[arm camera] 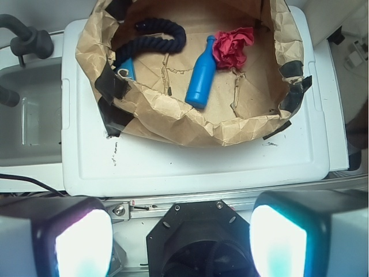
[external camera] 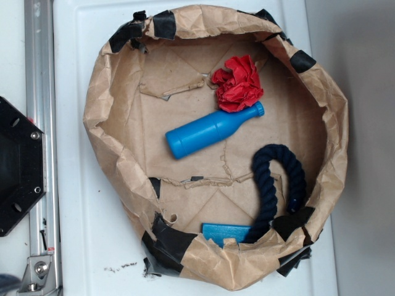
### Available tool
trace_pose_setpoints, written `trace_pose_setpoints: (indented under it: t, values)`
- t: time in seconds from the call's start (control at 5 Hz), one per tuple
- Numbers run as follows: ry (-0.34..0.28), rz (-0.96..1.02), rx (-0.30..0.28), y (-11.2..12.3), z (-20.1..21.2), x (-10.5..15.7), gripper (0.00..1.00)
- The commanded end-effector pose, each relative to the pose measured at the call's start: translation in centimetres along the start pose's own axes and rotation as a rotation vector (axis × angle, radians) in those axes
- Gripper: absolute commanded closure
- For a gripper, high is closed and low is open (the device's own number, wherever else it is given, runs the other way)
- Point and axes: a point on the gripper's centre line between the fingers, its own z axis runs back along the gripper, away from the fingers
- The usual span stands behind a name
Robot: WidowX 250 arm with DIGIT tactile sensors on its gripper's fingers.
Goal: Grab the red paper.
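A brown paper nest (external camera: 117, 142) sits on a white counter (external camera: 80, 234), holding the red paper (external camera: 238, 84) touching an unlabelled blue bottle (external camera: 210, 132); fingers (arm camera: 83, 242) spread wide, empty

Brown paper wall (external camera: 210, 253) hides most of the blue block (external camera: 223, 232).

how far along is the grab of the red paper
Nothing looks done yet. The red paper lies untouched inside the brown paper basket, against the neck of the blue bottle. In the wrist view the tool is open, empty, and well short of the basket. Left: reach in, close on the paper, lift it.
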Motion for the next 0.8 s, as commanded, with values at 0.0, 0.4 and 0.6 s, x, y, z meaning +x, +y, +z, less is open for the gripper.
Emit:
trace_pose_setpoints:
  t: [0.0,0.4,0.6]
  values:
    - [0.0,0.0,0.0,0.0,0.0,0.0,0.0]
    - [-0.124,0.214,0.002,3.3,-6.4,9.0,0.0]
    - [-0.124,0.214,0.002,3.3,-6.4,9.0,0.0]
